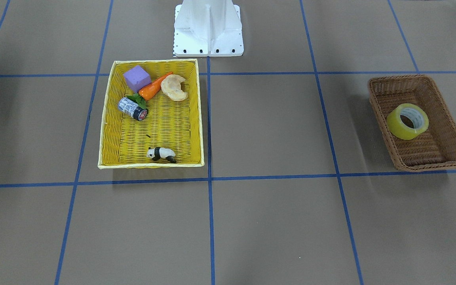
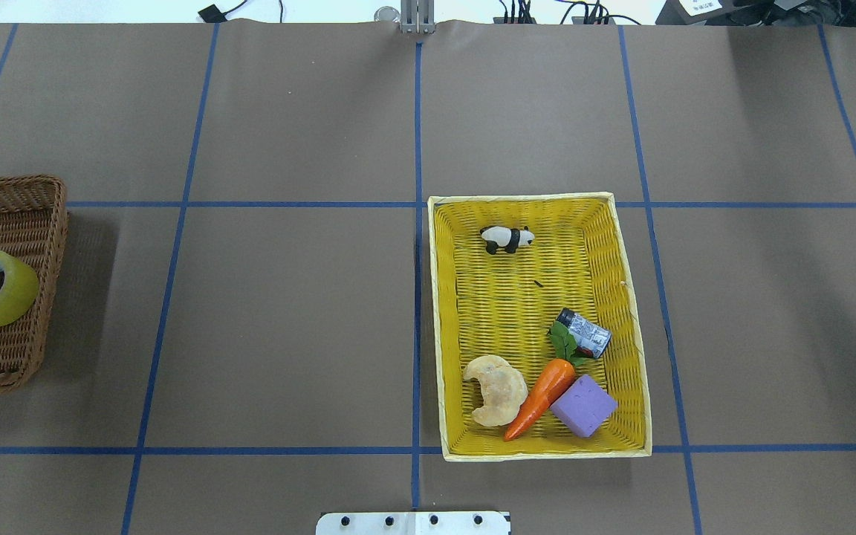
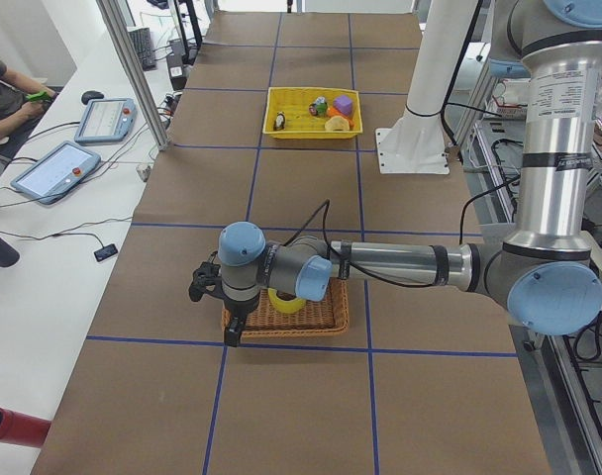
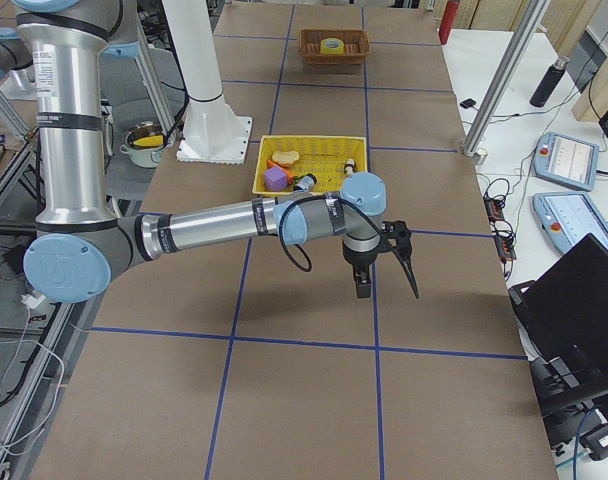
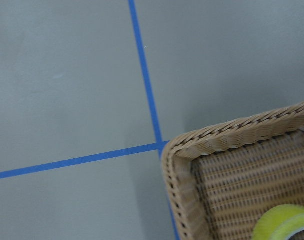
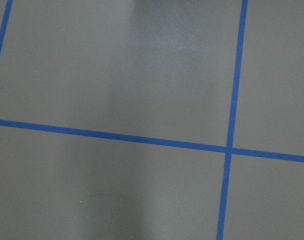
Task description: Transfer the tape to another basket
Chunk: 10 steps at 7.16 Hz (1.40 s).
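The tape (image 1: 396, 124), a yellowish roll with a pale core, leans inside the dark brown wicker basket (image 1: 400, 79) on the robot's left side of the table. Both also show in the overhead view, tape (image 2: 18, 291) in basket (image 2: 4, 186). In the left wrist view the basket's corner (image 5: 217, 137) and the tape's edge (image 5: 284, 222) show at the lower right. My left gripper (image 3: 217, 307) hovers over the basket's outer edge, seen only from the side; I cannot tell if it is open. My right gripper (image 4: 387, 285) hangs over bare table beyond the yellow basket; I cannot tell its state either.
A bright yellow basket (image 1: 152, 63) near the robot's base (image 1: 208, 27) holds a purple cube (image 1: 136, 78), a toy carrot (image 1: 152, 88), a croissant (image 1: 173, 87), a small silver-and-black can (image 1: 133, 108) and a panda figure (image 1: 160, 154). Blue tape lines grid the brown table.
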{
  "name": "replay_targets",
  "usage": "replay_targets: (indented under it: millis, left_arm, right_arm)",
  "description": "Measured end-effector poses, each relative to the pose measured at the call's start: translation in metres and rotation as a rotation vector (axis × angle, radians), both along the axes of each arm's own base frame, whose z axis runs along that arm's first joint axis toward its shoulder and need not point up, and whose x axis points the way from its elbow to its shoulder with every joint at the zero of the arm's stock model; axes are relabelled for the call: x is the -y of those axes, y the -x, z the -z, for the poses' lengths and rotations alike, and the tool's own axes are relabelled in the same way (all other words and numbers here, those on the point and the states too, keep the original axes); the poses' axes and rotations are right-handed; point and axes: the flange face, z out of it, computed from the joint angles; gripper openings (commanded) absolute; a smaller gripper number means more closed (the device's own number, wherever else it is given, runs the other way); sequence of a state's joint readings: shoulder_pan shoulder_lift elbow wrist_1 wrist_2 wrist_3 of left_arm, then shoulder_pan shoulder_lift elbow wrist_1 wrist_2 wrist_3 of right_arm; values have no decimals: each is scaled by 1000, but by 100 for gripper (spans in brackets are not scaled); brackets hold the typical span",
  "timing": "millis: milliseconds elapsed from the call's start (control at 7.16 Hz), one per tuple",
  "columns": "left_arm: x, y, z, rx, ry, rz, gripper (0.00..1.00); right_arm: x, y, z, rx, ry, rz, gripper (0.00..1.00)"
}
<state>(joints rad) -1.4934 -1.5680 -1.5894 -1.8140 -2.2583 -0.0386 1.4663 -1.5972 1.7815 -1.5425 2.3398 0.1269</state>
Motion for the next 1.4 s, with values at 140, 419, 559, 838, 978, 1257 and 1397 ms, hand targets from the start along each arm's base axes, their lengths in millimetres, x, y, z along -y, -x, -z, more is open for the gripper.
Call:
replay_targets:
  millis: [140, 419, 559, 838, 978, 1257, 1397]
  left_arm:
    - [4, 0, 7, -2, -16, 1, 98]
    - [12, -2, 21, -51, 19, 44, 98]
    - [9, -5, 24, -114, 70, 69, 98]
    - [-6, -6, 12, -151, 153, 117, 98]
    - [-17, -2, 3, -113, 178, 155, 98]
    - [-26, 1, 15, -92, 163, 175, 98]
    - [-27, -1, 19, -91, 148, 155, 98]
  right_arm:
    - [-5, -2, -5, 12, 15, 2, 100]
    - [-7, -6, -10, 25, 27, -3, 100]
    - [-7, -6, -10, 25, 26, -4, 100]
    - [-8, -7, -12, 23, 31, -6, 100]
    - [-8, -7, -14, 14, 34, -8, 100]
    - [-7, -7, -23, 0, 44, -6, 100]
    - [-5, -7, -25, -1, 47, -6, 100]
